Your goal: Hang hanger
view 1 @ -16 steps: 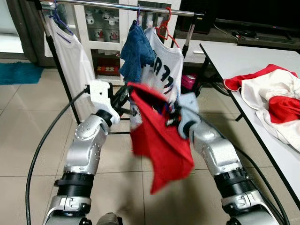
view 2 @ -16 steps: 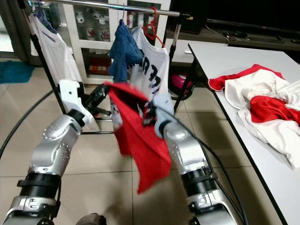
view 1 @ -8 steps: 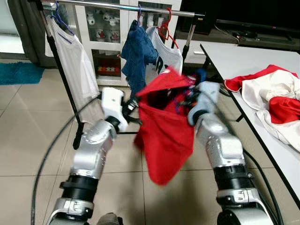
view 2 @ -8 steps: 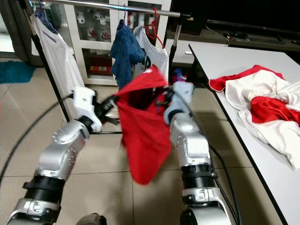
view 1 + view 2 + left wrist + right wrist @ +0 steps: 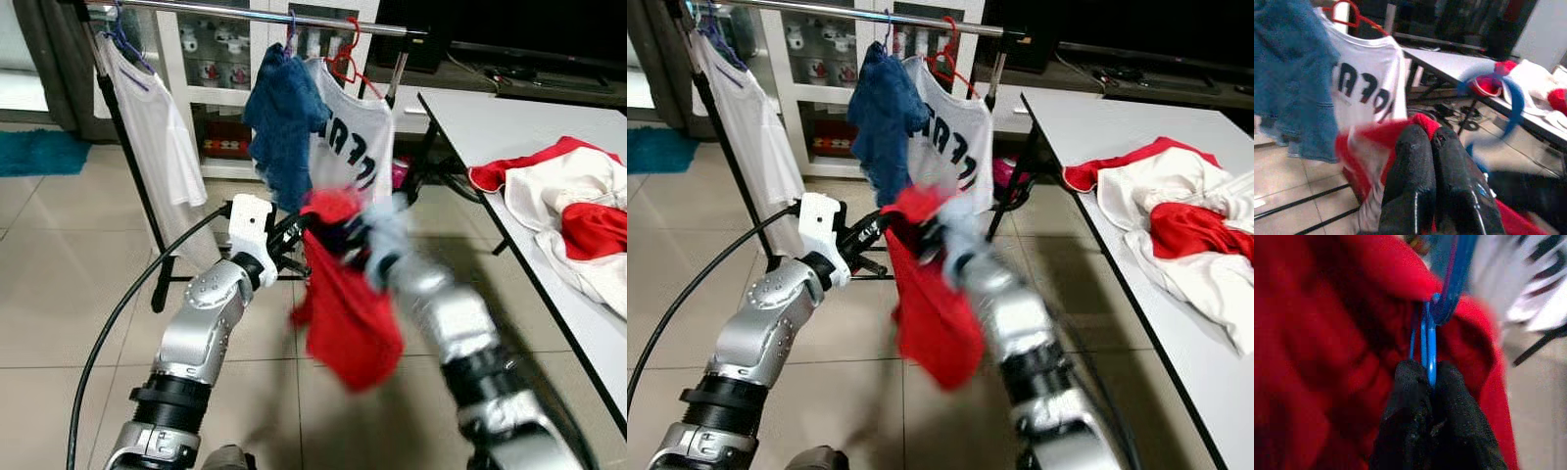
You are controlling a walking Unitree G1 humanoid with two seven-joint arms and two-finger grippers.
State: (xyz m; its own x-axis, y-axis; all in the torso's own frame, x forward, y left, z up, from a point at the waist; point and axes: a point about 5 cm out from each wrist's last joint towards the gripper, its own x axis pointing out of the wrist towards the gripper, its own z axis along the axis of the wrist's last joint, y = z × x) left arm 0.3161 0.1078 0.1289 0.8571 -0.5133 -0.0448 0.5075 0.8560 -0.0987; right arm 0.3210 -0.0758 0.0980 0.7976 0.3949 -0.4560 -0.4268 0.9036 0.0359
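Observation:
A red garment [image 5: 348,313] hangs on a blue hanger [image 5: 1429,347] between my two arms, in front of the clothes rack. My right gripper [image 5: 1429,377] is shut on the hanger's thin blue wire at the garment's top; that arm is motion-blurred in the eye views. My left gripper [image 5: 1431,142] is shut, with the garment's red edge pinched at its tips. The rack's metal rail [image 5: 245,12] runs above and beyond, well higher than the garment. The blue hanger's hook [image 5: 1511,105] curves up past the left fingers.
On the rail hang a denim garment [image 5: 284,117], a white printed T-shirt [image 5: 353,147] on a red hanger [image 5: 345,61], and a white shirt [image 5: 157,137] at the left end. A white table [image 5: 490,127] on the right holds a red and white clothes pile [image 5: 573,206].
The red garment hung about as high half a second ago. My right arm is still in nearly the same place with it. The left gripper stays at the garment's left edge.

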